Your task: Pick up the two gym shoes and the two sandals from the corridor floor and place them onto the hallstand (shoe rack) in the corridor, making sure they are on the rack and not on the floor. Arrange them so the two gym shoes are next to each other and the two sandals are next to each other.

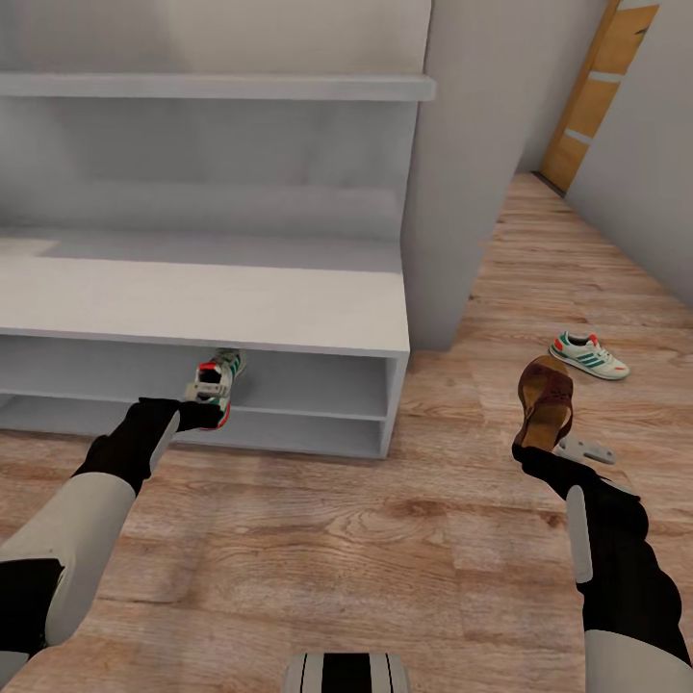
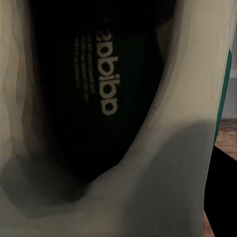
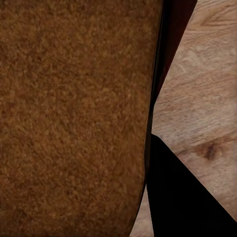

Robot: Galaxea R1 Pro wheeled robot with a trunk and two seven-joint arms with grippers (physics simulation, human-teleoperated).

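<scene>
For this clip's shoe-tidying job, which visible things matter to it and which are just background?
Part of the job:
- gym shoe held by the left gripper at the hallstand's low shelf
- second gym shoe on the corridor floor
- sandal held by the right gripper

Just background:
- wooden door down the corridor
- pale grey flat thing on the floor, unclear what

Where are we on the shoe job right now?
Nothing looks released on the hallstand yet. In hand: the left gripper holds one gym shoe at the low shelf opening, and the right gripper holds a sandal up off the corridor floor. Left: the second gym shoe lies on the floor; the other sandal isn't seen.
</scene>
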